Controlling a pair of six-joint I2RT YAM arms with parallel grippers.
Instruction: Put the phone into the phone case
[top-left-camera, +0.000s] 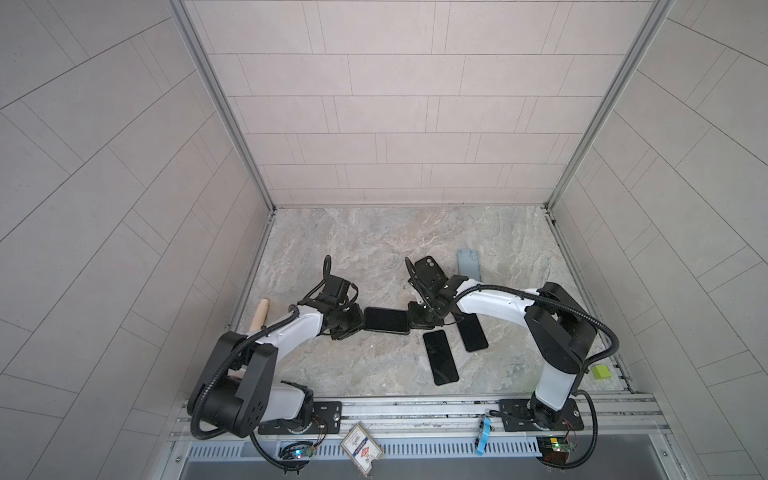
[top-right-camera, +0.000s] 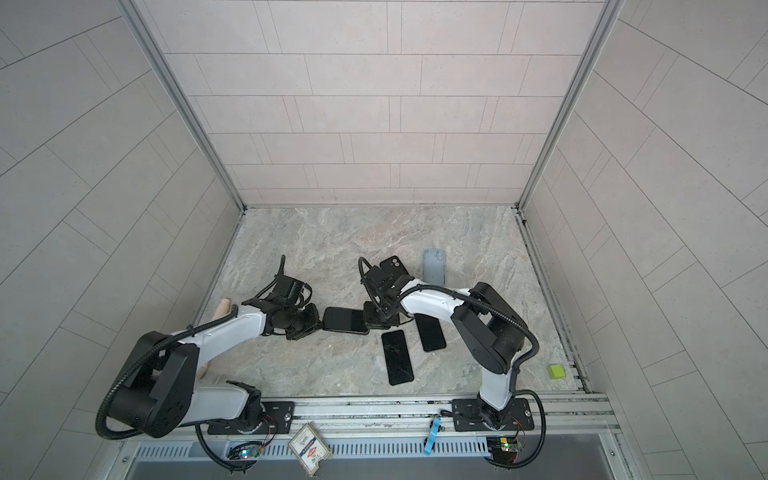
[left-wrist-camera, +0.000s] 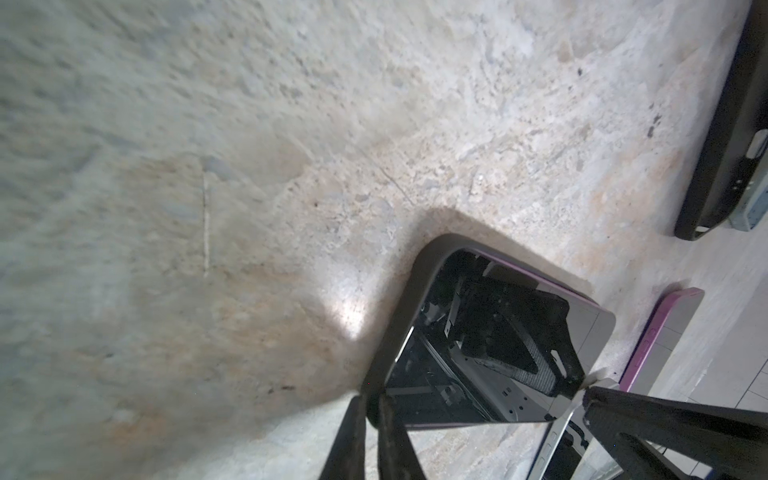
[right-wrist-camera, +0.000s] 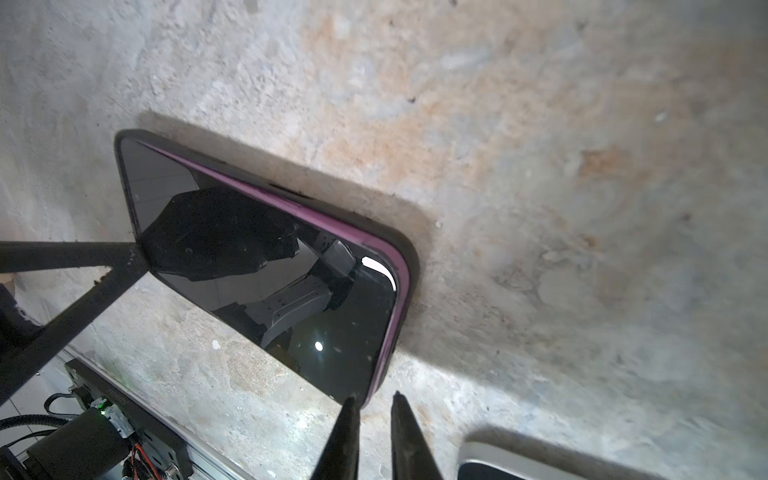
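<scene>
Phone (top-left-camera: 386, 320) (right-wrist-camera: 270, 270): lay flat and screen up near the middle of the surface, long axis running from one arm toward the other.
Phone case (left-wrist-camera: 403, 311): dark grey. It wrapped the phone's underside and rim. A purple band of the phone's frame showed inside the rim along one long side and round the short end facing the right arm. Full seating could not be confirmed.
Left claw (top-left-camera: 360, 326) (left-wrist-camera: 372, 403): stood at a corner of the phone's left short end. Its fingers were close together with the case corner between them, clamped on the phone case.
Right claw (top-left-camera: 411, 323) (right-wrist-camera: 374, 399): stood at a corner of the opposite short end. The fingertips were narrowly apart, with bare surface visible in the gap. Whether they gripped anything could not be told.
Front spare phone (top-left-camera: 440, 357): lay screen up to the right of the cased phone, apart from it.
Rear spare phone (top-left-camera: 473, 332): lay screen up just beside the front one, partly under the right arm.
Black case (top-left-camera: 428, 270): lay behind the right claw, partly hidden by the wrist.
Pale blue case (top-left-camera: 469, 266): lay just beside the black case.
Surface (top-left-camera: 374, 241): marbled grey-beige.
Green block (top-left-camera: 601, 371): sat at the right edge, well apart.
Wooden handle (top-left-camera: 261, 316): lay at the left edge, partly hidden by the left arm.
</scene>
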